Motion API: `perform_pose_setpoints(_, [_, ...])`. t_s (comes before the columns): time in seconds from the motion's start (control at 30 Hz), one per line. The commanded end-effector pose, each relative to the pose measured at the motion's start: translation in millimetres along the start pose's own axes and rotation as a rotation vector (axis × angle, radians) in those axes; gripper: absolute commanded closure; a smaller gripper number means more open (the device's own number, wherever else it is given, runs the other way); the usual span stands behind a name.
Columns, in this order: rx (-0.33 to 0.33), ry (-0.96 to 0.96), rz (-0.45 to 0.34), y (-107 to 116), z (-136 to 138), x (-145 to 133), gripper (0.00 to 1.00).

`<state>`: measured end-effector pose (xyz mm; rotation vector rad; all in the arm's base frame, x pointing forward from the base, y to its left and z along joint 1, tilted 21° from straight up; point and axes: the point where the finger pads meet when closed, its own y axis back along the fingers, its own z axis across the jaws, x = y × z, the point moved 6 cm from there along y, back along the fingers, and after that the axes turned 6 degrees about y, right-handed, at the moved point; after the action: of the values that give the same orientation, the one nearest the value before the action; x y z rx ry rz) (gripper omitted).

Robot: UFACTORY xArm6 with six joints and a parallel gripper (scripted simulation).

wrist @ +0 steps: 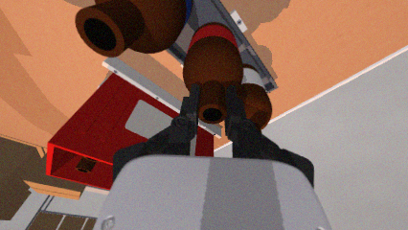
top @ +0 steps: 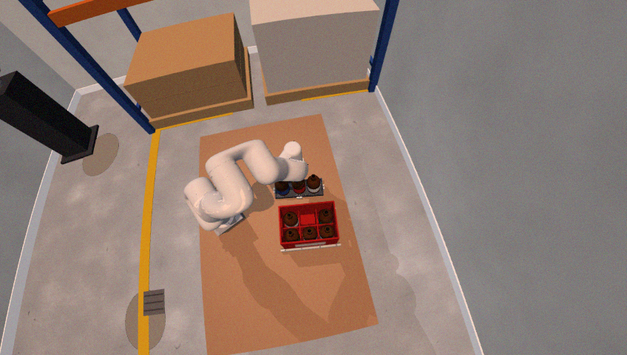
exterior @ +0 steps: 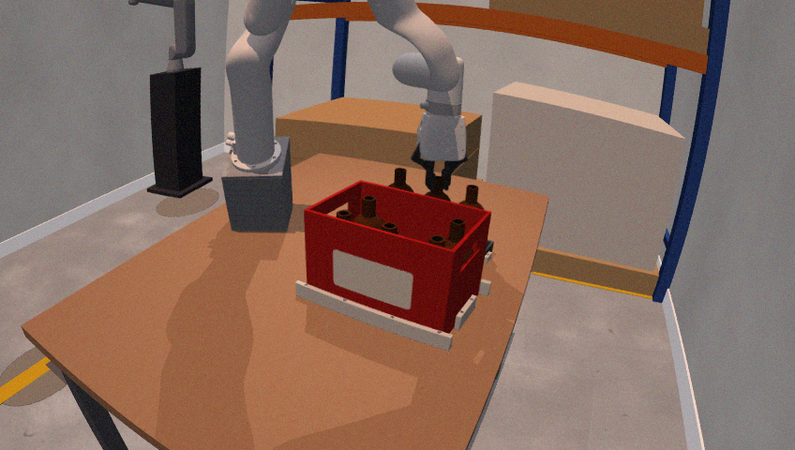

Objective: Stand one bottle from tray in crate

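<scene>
Right now the tool pinches the middle bottle's neck; a slanted lift could topple its neighbour on the tray.

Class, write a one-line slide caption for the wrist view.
Gripper shut on the red-banded bottle's neck above the tray, red crate nearby.
</scene>
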<state>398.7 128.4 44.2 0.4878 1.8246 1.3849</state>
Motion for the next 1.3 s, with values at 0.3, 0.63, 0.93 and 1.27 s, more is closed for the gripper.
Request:
perform_pose_setpoints(0.3, [-0.003,-0.001,-0.001,1.1,1.1,-0.5,1.0])
perform_pose_setpoints(0.63, [-0.003,-0.001,-0.001,1.1,1.1,-0.5,1.0])
perform_pose_setpoints(0.93, [-0.003,-0.001,-0.001,1.6,1.0,-0.5,1.0])
perform_pose_setpoints(1.27, [-0.003,-0.001,-0.001,5.7,0.6,-0.4,1.0])
